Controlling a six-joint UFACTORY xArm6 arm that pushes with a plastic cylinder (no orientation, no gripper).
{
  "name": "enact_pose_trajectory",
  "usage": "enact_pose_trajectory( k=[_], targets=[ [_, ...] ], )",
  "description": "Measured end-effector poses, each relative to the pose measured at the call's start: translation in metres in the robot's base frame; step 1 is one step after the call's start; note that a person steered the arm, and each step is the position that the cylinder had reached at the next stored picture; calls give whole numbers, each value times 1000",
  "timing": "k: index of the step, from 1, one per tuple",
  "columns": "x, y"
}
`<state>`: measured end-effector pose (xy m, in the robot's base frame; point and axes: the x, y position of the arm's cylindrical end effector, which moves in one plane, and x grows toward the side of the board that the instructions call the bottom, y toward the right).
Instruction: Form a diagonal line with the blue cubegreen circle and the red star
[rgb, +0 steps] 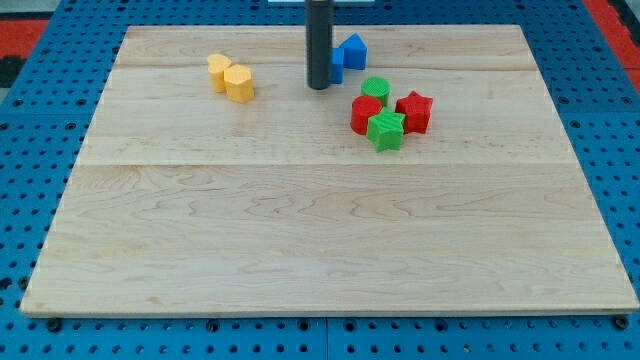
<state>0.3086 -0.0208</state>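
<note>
My tip (318, 86) is resting on the desk (300, 250), touching the blue cube's (350, 52) left side; no end effector is showing, only a rod; the green circle (375, 88) is sitting just below the cube; the red star (414, 110) is lying right of it.

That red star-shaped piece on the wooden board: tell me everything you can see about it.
The red star is a small, chunky, glossy block, plastic by the look of it, lying flat on the pale wooden board toward the view's upper right. It ends a tight cluster: the green star touches its lower left side. My tip stands well to its left.
</note>
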Motion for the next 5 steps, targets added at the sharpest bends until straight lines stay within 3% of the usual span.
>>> enact_pose_trajectory(
  k=[4,5],
  targets=[
    [-25,-18],
    [-25,12]
  ],
)
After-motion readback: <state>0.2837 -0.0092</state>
